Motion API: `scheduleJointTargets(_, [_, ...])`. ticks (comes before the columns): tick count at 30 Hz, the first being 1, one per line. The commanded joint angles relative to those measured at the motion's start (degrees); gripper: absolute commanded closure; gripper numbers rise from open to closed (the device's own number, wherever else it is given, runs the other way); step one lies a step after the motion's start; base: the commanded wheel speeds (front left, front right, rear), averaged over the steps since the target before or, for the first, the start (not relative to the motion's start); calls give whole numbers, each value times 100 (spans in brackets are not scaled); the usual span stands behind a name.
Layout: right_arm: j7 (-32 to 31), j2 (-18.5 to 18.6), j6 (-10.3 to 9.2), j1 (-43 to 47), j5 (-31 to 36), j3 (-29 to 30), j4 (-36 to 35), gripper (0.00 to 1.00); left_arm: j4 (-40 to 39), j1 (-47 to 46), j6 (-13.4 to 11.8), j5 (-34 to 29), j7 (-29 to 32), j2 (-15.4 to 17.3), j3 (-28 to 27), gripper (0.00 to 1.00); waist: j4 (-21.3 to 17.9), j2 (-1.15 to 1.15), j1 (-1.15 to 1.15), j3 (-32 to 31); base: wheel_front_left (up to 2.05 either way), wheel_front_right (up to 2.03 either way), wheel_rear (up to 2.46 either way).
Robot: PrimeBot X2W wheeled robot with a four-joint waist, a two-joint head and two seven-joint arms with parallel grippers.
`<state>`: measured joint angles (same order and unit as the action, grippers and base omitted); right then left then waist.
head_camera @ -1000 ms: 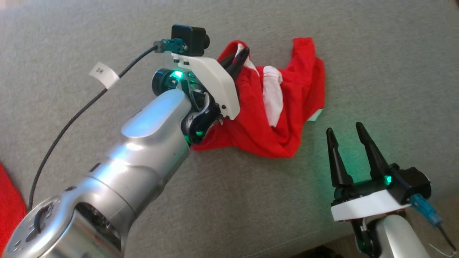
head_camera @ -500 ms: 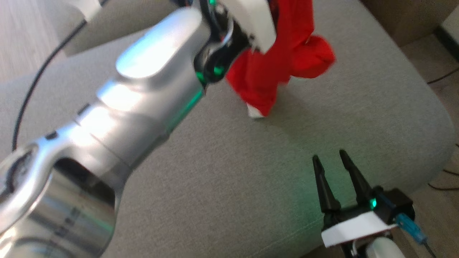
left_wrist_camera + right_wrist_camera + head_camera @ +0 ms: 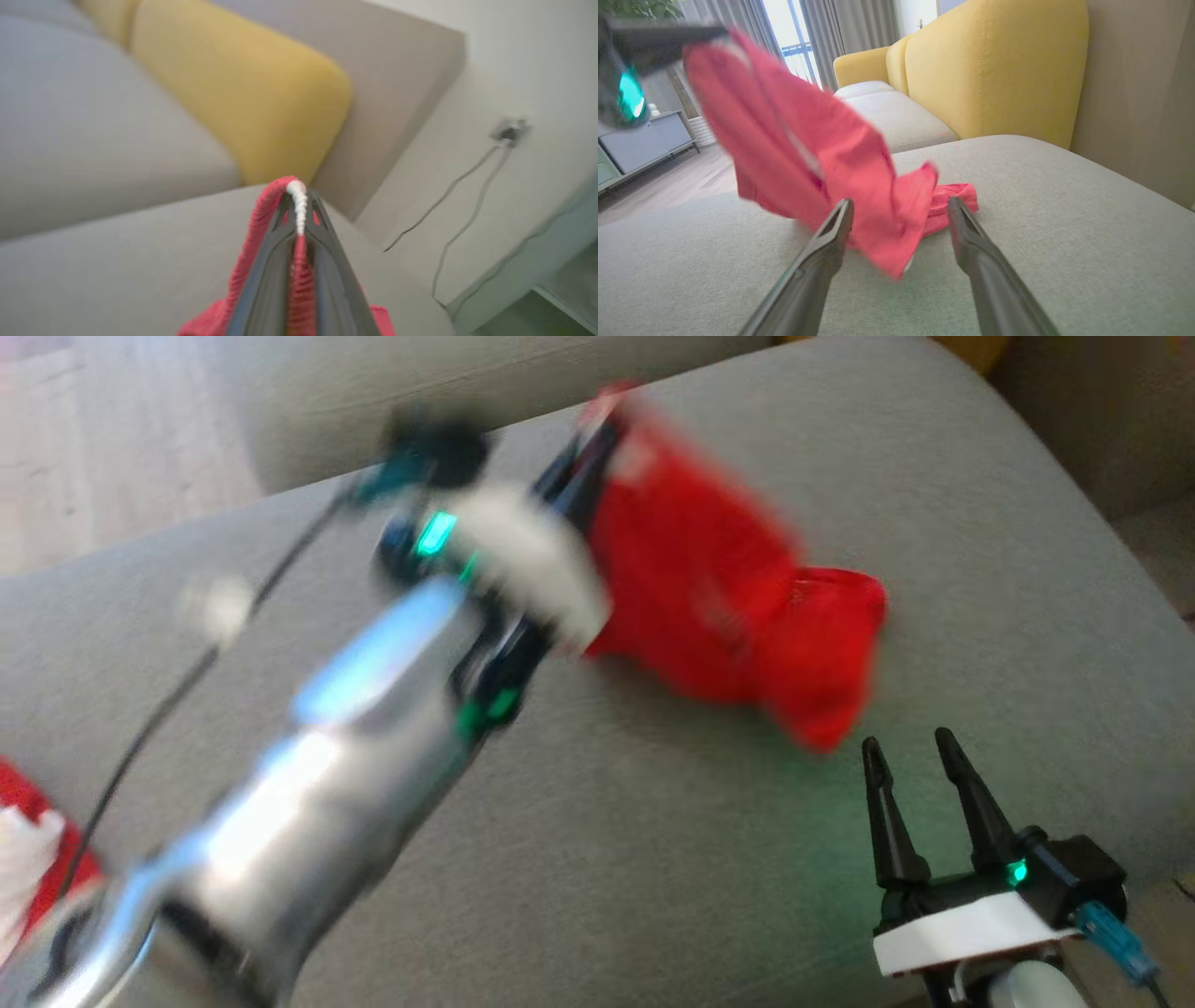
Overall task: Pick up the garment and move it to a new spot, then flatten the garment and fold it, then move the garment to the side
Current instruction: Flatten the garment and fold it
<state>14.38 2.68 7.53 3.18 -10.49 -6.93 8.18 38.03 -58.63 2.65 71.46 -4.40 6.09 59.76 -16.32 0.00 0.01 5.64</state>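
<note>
The left gripper point(image 3: 299, 201) is clenched on the red garment point(image 3: 709, 597). In the left wrist view a white edge of the cloth sits pinched between its 2 fingertips, and red fabric drapes over the left finger and drops below it. In the head view this gripper is motion-blurred. The garment hangs from its tips, and the lower end lies bunched on the grey sofa cushion point(image 3: 653, 859).

The right gripper point(image 3: 908, 742) is spread and grasps nothing. Its 2 fingers point at the garment's lower end, just beyond their tips. In the right wrist view a hanging fold shows between these fingers; whether it touches the cushion cannot be told.

A yellow backrest point(image 3: 243, 88) stands beyond the left fingertips, and a wall cable point(image 3: 448, 196) runs to their right.
</note>
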Motion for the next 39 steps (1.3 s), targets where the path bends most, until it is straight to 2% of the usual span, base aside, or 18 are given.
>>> scheduleJointTargets(1, [62,21,-4,-23,60,-114,-194,0,-172,58,-65,111,-170,315,-185,100,250,0,-1,17,0,0,0])
scheduleJointTargets(6, [62,21,-4,6,93,-63,-157,0,-530,1404,-212,446,-712,887,-420,100,682,0,-1,-14,0,0,0])
scheduleJointTargets(11, [62,21,-4,-44,99,-204,103,0,-1099,2268,-225,621,-995,1168,-808,100,1088,0,-1,-40,0,0,0])
scheduleJointTargets(18, [62,81,-4,-454,-217,-594,904,0,-1849,3020,-294,380,-1056,1174,-1267,100,1467,0,-1,32,0,0,0])
scheduleJointTargets(26, [62,100,-4,-980,-682,-897,1688,0,-2143,3374,-339,55,-1059,1018,-1431,100,1654,0,-1,104,0,0,0])
scheduleJointTargets(27, [62,99,-4,-1013,-725,-895,1725,23,-2154,3397,-339,30,-1059,1009,-1441,100,1659,0,-1,108,0,0,0])
scheduleJointTargets(28, [62,98,-4,-1038,-765,-883,1769,58,-2163,3416,-338,4,-1059,1005,-1452,100,1659,0,-1,110,0,0,0])
scheduleJointTargets(29, [62,99,-4,-1065,-787,-864,1797,71,-2170,3436,-338,-19,-1059,1003,-1469,100,1653,0,-1,111,0,0,0])
scheduleJointTargets(30, [62,100,-4,-1088,-799,-859,1818,94,-2178,3456,-340,-41,-1059,1002,-1494,100,1643,0,-1,109,0,0,0])
scheduleJointTargets(31, [62,112,-4,-1107,-797,-879,1841,100,-2186,3481,-339,-60,-1059,1000,-1521,100,1632,0,-1,105,0,0,0])
scheduleJointTargets(39, [62,249,-4,-1208,-791,-982,1890,100,-2234,3649,-315,-189,-1059,1001,-1646,100,1559,0,-1,63,0,0,0])
